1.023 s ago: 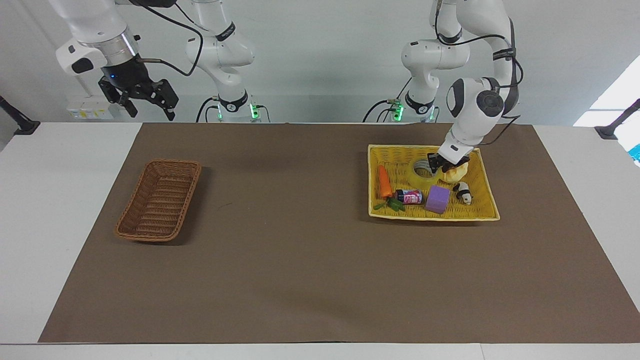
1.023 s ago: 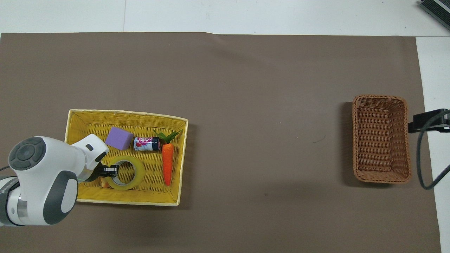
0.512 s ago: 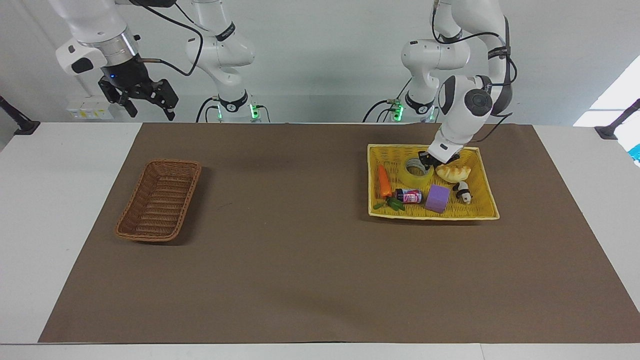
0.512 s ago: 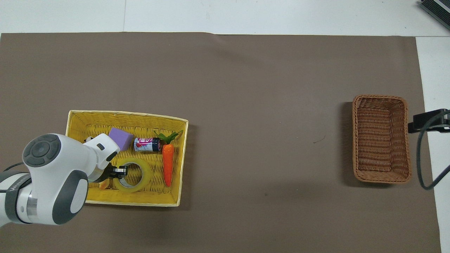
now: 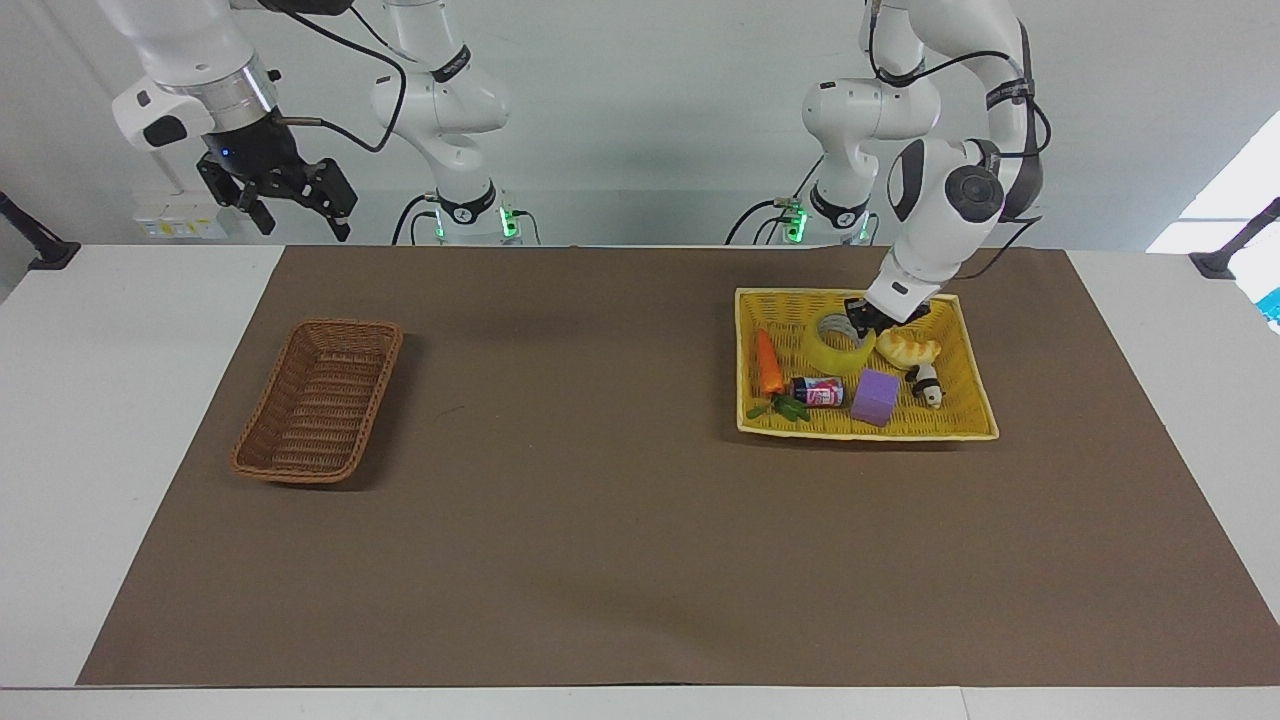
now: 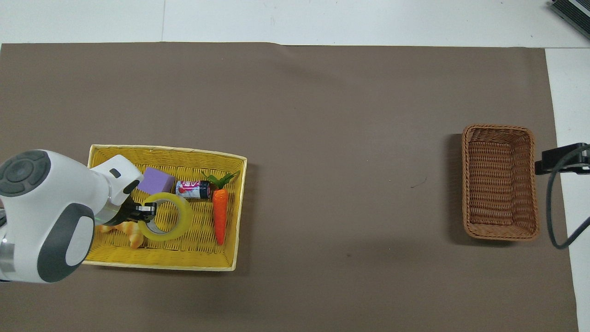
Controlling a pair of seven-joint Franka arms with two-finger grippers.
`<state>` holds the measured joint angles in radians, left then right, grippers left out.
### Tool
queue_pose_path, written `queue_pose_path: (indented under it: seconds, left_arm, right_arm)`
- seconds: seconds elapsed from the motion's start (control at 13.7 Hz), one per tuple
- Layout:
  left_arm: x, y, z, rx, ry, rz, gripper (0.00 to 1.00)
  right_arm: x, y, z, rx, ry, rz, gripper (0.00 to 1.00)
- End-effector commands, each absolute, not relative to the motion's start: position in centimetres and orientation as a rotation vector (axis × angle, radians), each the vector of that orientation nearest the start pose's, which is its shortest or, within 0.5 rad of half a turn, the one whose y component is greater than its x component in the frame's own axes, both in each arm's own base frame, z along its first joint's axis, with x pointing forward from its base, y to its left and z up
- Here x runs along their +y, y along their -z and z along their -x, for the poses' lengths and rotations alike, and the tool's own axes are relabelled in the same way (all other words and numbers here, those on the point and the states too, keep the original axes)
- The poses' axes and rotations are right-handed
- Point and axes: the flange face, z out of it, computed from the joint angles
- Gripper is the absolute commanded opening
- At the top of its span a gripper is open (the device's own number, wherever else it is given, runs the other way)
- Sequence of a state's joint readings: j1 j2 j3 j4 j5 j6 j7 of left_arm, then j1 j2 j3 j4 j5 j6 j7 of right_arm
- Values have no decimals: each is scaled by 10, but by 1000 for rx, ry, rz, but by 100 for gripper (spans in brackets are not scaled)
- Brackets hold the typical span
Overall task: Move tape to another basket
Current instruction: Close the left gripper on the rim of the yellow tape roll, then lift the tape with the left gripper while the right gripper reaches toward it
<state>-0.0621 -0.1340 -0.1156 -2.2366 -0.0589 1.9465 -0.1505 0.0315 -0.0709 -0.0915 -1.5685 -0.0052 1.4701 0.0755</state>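
Observation:
The yellow tape (image 5: 835, 355) (image 6: 183, 222) is a wide roll with a whitish core. It hangs tilted just above the floor of the yellow basket (image 5: 860, 433) (image 6: 161, 265). My left gripper (image 5: 862, 322) (image 6: 146, 211) is shut on the roll's wall, one finger inside the core and one outside. The brown wicker basket (image 5: 300, 478) (image 6: 500, 127) stands empty toward the right arm's end of the table. My right gripper (image 5: 278, 198) waits open in the air above the table edge near that basket.
In the yellow basket lie a carrot (image 5: 767, 362) (image 6: 220, 214), a small bottle (image 5: 820, 391) (image 6: 192, 189), a purple block (image 5: 875, 397) (image 6: 156, 180), a bread roll (image 5: 908, 349) (image 6: 126, 229) and a panda toy (image 5: 928, 384). Brown mat stretches between the two baskets.
My left gripper closed on the tape's wall and raised it off the basket floor, tilting it. The bread roll is now uncovered beside it. The right arm has not moved.

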Motion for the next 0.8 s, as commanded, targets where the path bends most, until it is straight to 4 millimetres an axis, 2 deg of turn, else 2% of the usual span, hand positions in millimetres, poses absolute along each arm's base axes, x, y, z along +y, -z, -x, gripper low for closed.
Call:
queue_pose_path:
  seconds: [0.0,0.22,0.37,0.58,0.73]
  left_arm:
    - [-79,-451,-491,-48,-269,3153,0]
    - [-82,-477,-505,-39,-304,3153,0]
    - [-83,-491,-509,-35,-304,3154,0]
    - [-91,-493,-510,-50,-315,3212,0]
    - [-108,-494,-509,-66,-330,3306,0]
  right_arm:
    - [-38,-655,-515,185,-45,3105,100]
    - [-34,-655,-514,169,-57,3100,100]
    - [-24,-655,-515,155,-56,3015,100]
    - [-7,-657,-516,117,-54,2958,100]
    - [4,-660,-517,123,-45,2861,100]
